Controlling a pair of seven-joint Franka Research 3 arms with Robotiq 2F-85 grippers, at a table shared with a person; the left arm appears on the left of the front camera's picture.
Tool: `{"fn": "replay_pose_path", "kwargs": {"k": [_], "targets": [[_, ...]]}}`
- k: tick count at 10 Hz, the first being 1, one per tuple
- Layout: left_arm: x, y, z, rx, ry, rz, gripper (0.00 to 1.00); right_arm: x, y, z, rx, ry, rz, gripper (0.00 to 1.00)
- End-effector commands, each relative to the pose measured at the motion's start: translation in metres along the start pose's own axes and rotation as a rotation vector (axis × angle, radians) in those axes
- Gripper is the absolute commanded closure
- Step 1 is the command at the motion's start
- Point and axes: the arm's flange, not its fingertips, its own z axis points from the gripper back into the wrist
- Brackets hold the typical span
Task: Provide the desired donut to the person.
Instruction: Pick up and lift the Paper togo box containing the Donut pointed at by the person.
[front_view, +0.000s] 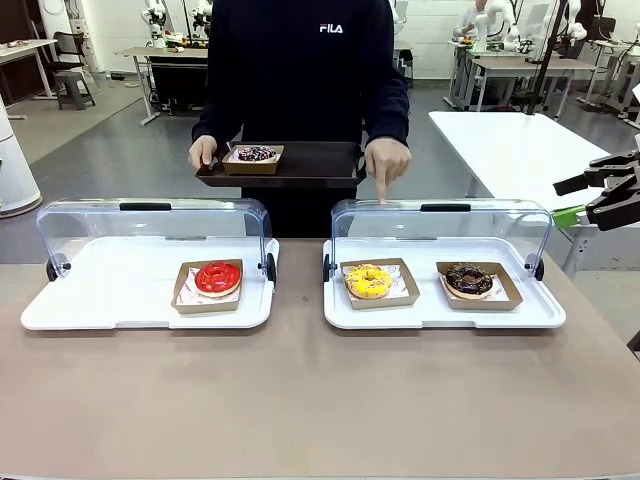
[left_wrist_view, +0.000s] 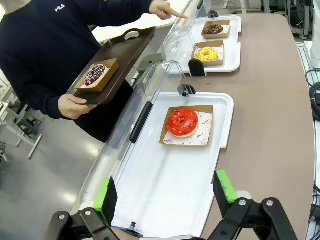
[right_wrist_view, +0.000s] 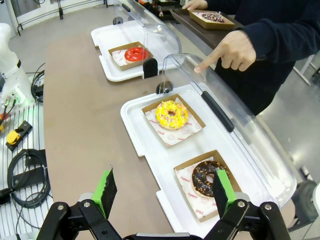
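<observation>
Both gape empty: left gripper (left_wrist_view: 162, 192), right gripper (right_wrist_view: 162, 192); yellow-iced ring donut (right_wrist_view: 172, 114) ahead of the right, on white plastic tray (right_wrist_view: 137, 131), brown table (right_wrist_view: 80, 125).

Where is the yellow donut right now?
In the front view, the yellow donut sits in the right-hand white tray, left of the chocolate donut.
</observation>
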Motion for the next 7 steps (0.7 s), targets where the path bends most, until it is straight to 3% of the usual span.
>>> {"fn": "replay_pose_path", "kwargs": {"k": [1, 2, 4, 7], "targets": [[-0.001, 0.001, 0.000, 0.008, -0.025, -0.012, 0.00, 0.000, -0.003, -0.002, 0.004, -0.036, 0.012, 0.00], [-0.001, 0.001, 0.000, 0.008, -0.025, -0.012, 0.00, 0.000, 0.000, 0.000, 0.000, 0.000, 0.000, 0.00], [-0.001, 0.001, 0.000, 0.008, -0.025, -0.012, 0.00, 0.039, 0.016, -0.025, 0.045, 0.148, 0.078, 0.00], [-0.001, 0.001, 0.000, 0.008, -0.025, -0.012, 0.00, 0.094, 0.039, -0.135, 0.104, 0.431, 0.198, 0.00]]}}
